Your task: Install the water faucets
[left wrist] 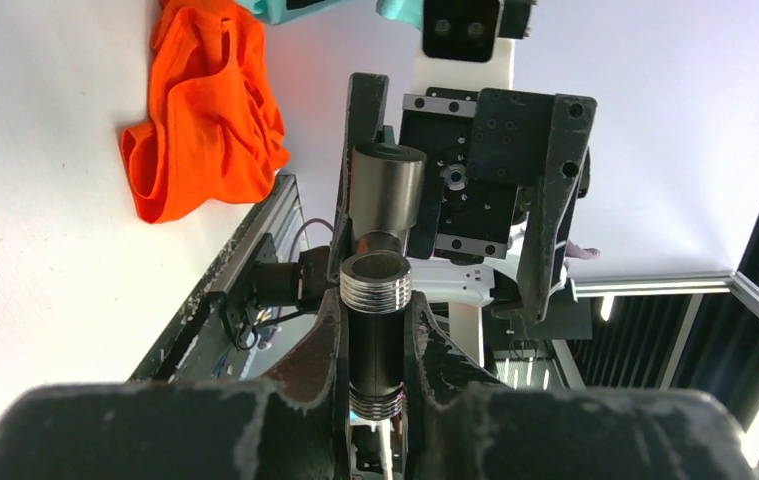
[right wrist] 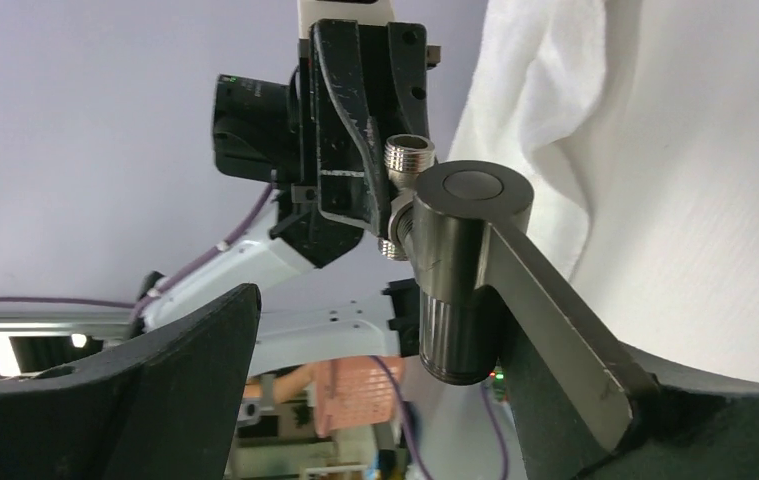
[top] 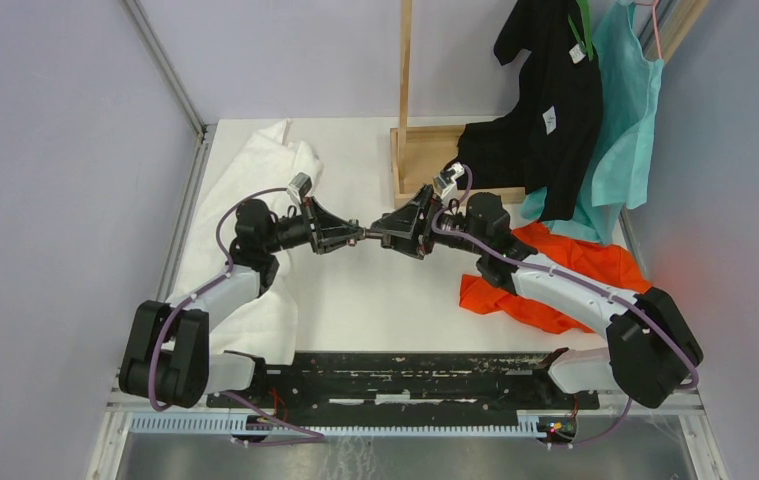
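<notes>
Top external: bent arms point(top: 245, 280) meet at faucets point(top: 367, 237) midair.

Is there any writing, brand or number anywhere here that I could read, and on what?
No text here is readable.
White tags on the black garment: too small to read.
Faucet fitting: no markings visible.

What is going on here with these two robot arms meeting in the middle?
The two arms are putting a small faucet together above the table. The left gripper is clamped on the threaded fitting. The dark handle piece sits joined to that fitting's side. The right gripper faces it with jaws wide open around the handle piece, not squeezing it. An orange cloth lies off to the side.
</notes>
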`<state>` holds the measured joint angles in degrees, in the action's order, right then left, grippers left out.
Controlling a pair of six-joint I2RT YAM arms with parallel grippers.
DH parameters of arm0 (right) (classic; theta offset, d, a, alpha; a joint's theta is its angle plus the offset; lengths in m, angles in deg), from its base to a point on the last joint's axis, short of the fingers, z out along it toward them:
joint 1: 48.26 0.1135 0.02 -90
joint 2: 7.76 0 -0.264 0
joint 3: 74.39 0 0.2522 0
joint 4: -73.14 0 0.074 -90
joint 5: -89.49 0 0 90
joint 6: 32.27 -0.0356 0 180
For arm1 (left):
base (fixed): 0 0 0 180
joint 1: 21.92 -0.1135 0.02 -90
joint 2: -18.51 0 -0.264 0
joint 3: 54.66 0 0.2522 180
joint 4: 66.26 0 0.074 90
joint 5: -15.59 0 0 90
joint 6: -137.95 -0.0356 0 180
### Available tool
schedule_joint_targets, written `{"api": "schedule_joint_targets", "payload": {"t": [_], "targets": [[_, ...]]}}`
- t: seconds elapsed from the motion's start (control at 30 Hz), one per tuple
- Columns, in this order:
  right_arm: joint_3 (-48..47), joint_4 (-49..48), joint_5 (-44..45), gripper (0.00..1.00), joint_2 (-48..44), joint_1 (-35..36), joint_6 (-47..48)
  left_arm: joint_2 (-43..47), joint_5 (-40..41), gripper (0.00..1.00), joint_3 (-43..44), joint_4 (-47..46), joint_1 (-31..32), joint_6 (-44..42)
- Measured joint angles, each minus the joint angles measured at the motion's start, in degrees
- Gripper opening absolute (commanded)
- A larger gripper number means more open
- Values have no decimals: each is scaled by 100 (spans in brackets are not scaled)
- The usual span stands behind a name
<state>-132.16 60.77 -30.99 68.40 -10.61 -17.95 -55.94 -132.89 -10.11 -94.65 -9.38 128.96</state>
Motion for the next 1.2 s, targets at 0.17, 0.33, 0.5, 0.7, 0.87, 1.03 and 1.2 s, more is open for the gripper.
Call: {"api": "schedule_joint_targets", "payload": {"t": [0.17,0.33,0.5,0.7,0.87,1.03,1.2], "targets": [[142,-463,-15,91,0,-48,-844,0,-15,3,81,-7,-24,0],[142,-249,-201,91,-33,-70,-863,-15,-70,3,94,50,-13,-7],[90,741,-601,91,-389,-59,-179,-20,-142,3,122,330,48,-118],[-1257,4122,-1071,90,-861,-4,2551,-28,-7,3,168,693,66,-382],[-2634,6741,-898,89,-1163,39,5086,-63,179,3,173,968,20,-452],[-2826,7458,-299,44,-1425,44,6153,-63,208,3,195,1058,20,-498],[-2538,6651,179,11,-1661,48,6159,-50,208,3,205,1182,20,-514]]}}
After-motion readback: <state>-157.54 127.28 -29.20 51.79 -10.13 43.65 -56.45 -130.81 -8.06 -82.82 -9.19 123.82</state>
